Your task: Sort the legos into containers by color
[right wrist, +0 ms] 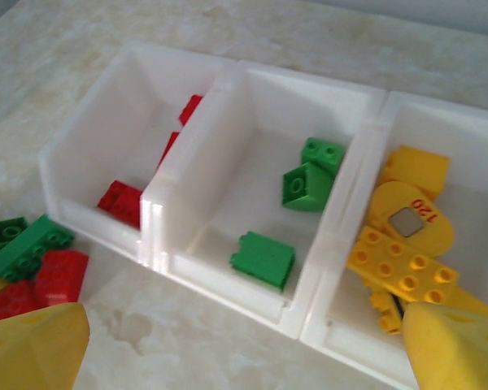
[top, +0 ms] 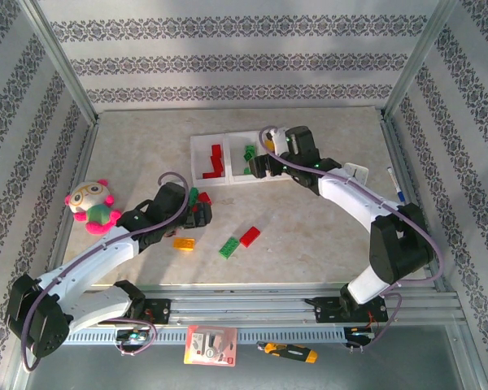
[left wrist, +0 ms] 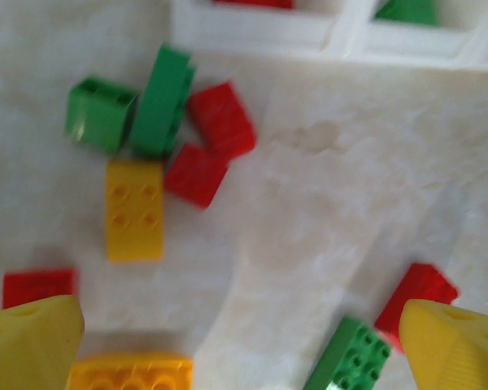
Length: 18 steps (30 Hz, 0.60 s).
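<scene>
Three joined white containers [right wrist: 228, 89] stand at the back. The left one [top: 202, 156] holds red legos [right wrist: 124, 201], the middle one green legos [right wrist: 264, 258], the right one yellow legos [right wrist: 400, 270]. My right gripper [right wrist: 244, 353] hovers open and empty just in front of the middle bin, also seen from above [top: 258, 167]. My left gripper [left wrist: 244, 349] is open over bare table [top: 200, 214]. Ahead of it lie green [left wrist: 161, 101], red [left wrist: 222, 119] and yellow [left wrist: 134, 209] legos. A green brick [left wrist: 350, 357] lies by its right finger.
Loose yellow [top: 184, 243], green [top: 228, 247] and red [top: 250, 236] bricks lie mid-table. A plush toy [top: 93, 205] sits at the left and a white clock [top: 356, 173] at the right. A red card [top: 211, 345] and a yellow-black tool [top: 286, 352] lie below the rail.
</scene>
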### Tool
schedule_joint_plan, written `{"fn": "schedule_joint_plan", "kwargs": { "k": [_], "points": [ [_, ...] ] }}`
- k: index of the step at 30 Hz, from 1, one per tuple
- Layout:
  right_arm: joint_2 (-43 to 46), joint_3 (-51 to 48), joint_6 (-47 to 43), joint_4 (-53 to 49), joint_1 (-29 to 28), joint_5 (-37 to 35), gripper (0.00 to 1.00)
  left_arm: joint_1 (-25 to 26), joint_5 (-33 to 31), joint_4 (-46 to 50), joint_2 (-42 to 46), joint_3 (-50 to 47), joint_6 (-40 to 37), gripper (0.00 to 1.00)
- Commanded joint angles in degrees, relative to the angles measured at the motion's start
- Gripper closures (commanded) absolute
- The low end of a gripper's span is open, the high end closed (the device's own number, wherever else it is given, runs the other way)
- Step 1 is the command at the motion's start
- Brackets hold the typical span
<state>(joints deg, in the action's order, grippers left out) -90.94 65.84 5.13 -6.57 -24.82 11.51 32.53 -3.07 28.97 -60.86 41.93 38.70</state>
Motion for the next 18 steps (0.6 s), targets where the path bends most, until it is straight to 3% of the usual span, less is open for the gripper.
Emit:
{"fn": "schedule_joint_plan", "kwargs": {
  "k": [1, 11, 18],
  "points": [
    [0.6, -0.3, -0.9, 1.0, -1.0, 1.3, 0.02, 0.1, -0.6, 11.4, -0.2, -0.8, 5.0, 0.01],
    [-0.5, 0.1, -0.6, 1.6, -1.7, 1.4, 0.02, 0.1, 1.9, 15.8, -11.3, -0.6, -0.8, 0.01],
    [0.0, -0.5, 0.0, 1.8, -1.7, 1.5, 0.02, 0.2, 4.1, 9.8, -17.0, -1.6, -2.7, 0.03]
  ]
}}
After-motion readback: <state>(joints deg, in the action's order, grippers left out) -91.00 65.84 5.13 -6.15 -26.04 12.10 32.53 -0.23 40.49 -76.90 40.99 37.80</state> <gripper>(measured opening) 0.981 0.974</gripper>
